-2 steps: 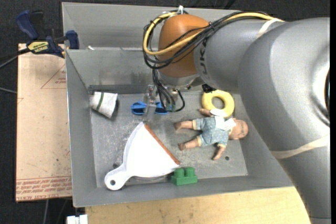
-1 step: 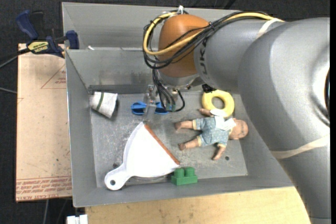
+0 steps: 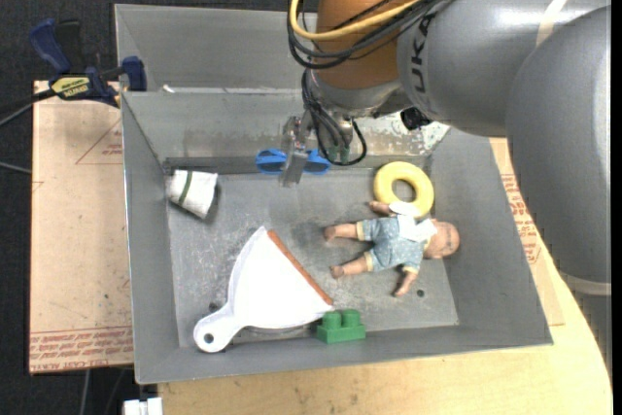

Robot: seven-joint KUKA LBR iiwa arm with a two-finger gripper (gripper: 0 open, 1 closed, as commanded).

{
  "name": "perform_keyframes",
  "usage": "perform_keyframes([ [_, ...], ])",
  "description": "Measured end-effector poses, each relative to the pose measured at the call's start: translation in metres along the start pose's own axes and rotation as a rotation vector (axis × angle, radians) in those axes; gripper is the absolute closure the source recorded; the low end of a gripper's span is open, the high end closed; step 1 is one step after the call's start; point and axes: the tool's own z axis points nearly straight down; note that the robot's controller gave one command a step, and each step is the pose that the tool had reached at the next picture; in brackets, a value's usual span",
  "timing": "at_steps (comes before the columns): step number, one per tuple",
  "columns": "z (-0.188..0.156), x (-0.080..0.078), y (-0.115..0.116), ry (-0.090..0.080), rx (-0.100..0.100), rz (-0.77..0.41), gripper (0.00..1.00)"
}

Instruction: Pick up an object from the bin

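Hanging at the foot of the far wall of the bin (image 3: 224, 117), the end effector (image 3: 295, 162) looks clenched on a small blue piece (image 3: 272, 160) that sticks out either side, so the grasp seems made and only the lift remains.

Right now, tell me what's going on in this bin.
The robot arm's hand is low at the back of the bin, right on a small blue thing near the back wall. I cannot tell whether it grips it. A white cup, a yellow ring, a doll, a white scoop and a green block lie apart from it.
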Motion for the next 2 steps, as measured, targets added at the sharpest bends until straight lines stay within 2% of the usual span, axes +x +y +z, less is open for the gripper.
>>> perform_keyframes([
  [1, 0.000, 0.000, 0.000, 0.000, 0.000, 0.000, 1.00],
  [2, -0.045, 0.006, -0.017, 0.005, 0.000, -0.001, 1.00],
])
